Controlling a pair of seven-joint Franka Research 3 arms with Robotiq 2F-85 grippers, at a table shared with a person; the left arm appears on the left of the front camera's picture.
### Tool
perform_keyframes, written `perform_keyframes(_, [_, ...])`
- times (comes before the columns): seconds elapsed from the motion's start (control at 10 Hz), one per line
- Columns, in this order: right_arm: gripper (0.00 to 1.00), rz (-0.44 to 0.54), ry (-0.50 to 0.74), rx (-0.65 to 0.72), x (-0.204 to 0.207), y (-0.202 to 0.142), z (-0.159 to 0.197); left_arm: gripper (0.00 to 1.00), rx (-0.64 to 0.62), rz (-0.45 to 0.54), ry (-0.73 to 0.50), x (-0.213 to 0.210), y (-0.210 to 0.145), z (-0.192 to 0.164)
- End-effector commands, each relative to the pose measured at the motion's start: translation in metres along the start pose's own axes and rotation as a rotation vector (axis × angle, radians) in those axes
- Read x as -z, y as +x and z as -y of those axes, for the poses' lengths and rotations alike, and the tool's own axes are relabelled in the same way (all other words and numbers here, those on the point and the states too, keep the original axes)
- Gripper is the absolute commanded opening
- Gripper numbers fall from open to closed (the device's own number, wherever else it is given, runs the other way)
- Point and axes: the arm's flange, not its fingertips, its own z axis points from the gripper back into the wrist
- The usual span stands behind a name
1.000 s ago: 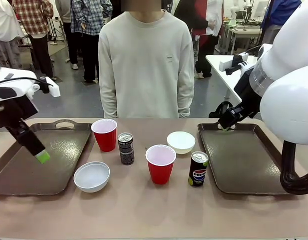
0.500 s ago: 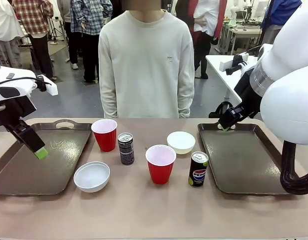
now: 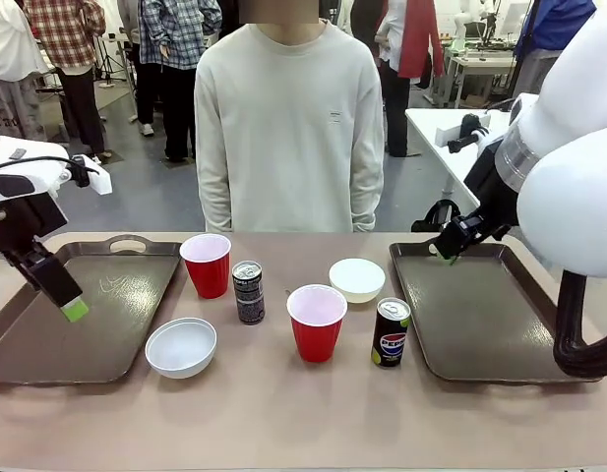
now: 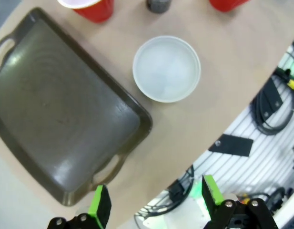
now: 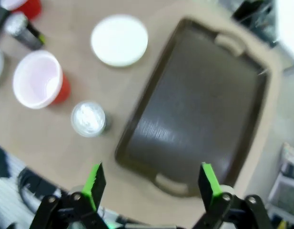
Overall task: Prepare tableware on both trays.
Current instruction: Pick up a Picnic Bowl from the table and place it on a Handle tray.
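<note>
Pepsi can (image 3: 391, 332), logo readable, upright at 3 o'clock of near red cup (image 3: 316, 323); dark grey can (image 3: 248, 292), print unreadable, at 4 o'clock of far red cup (image 3: 207, 265). Left fingers (image 4: 100, 210) spread, holding nothing, angled down over left tray (image 3: 47, 344). Right fingers (image 5: 207, 183) spread, holding nothing, over right tray (image 3: 480, 324) near left corner. Near bowl (image 3: 181, 347) and far bowl (image 3: 357, 279) sit on bench (image 3: 283, 413) between trays

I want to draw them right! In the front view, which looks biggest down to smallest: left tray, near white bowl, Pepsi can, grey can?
1. Left tray
2. Near white bowl
3. Pepsi can
4. Grey can
</note>
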Motion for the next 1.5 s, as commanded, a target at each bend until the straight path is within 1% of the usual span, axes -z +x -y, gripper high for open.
perform_keyframes(0.0, [1.00,-0.261,0.166,0.067,0.048,-0.073,0.006,1.00,0.079,-0.076,-0.097,0.016,-0.024,0.011])
perform_keyframes(0.1, [1.00,-0.347,0.231,0.107,0.053,-0.103,0.008,1.00,0.124,-0.116,-0.135,0.027,-0.031,0.021])
perform_keyframes(0.2, [1.00,-0.362,0.269,0.106,0.047,-0.118,0.004,1.00,0.155,-0.134,-0.169,0.026,-0.040,0.029])
perform_keyframes(0.3, [1.00,-0.268,0.459,0.080,0.025,-0.134,0.010,1.00,0.169,-0.074,-0.275,0.020,-0.048,0.026])
perform_keyframes(0.4, [1.00,-0.042,0.603,0.140,0.004,-0.136,0.039,1.00,0.083,0.160,-0.479,0.002,-0.050,-0.005])
perform_keyframes(0.5, [1.00,0.142,0.712,0.213,-0.004,-0.136,0.066,1.00,0.018,0.334,-0.644,-0.010,-0.051,-0.039])
perform_keyframes(0.6, [1.00,0.290,0.827,0.329,-0.001,-0.146,0.100,1.00,-0.075,0.477,-0.792,-0.009,-0.058,-0.068])
perform_keyframes(0.7, [1.00,0.341,0.895,0.435,0.009,-0.159,0.127,1.00,-0.146,0.535,-0.903,-0.005,-0.069,-0.089])
perform_keyframes(0.8, [1.00,0.340,0.934,0.516,0.012,-0.171,0.142,1.00,-0.231,0.551,-0.948,-0.002,-0.079,-0.105])
perform_keyframes(0.9, [1.00,0.308,0.935,0.553,0.014,-0.182,0.152,1.00,-0.310,0.599,-0.956,-0.004,-0.092,-0.122])
perform_keyframes(1.0, [1.00,0.269,0.938,0.583,0.017,-0.189,0.159,1.00,-0.366,0.648,-0.939,-0.009,-0.105,-0.136])
perform_keyframes(1.2, [1.00,0.240,0.913,0.610,0.019,-0.192,0.162,1.00,-0.480,0.714,-0.853,-0.017,-0.127,-0.154])
perform_keyframes(1.3, [1.00,0.243,0.897,0.620,0.018,-0.190,0.159,1.00,-0.510,0.714,-0.811,-0.023,-0.133,-0.155])
perform_keyframes(1.4, [1.00,0.261,0.852,0.612,0.017,-0.187,0.159,1.00,-0.522,0.693,-0.776,-0.022,-0.132,-0.156])
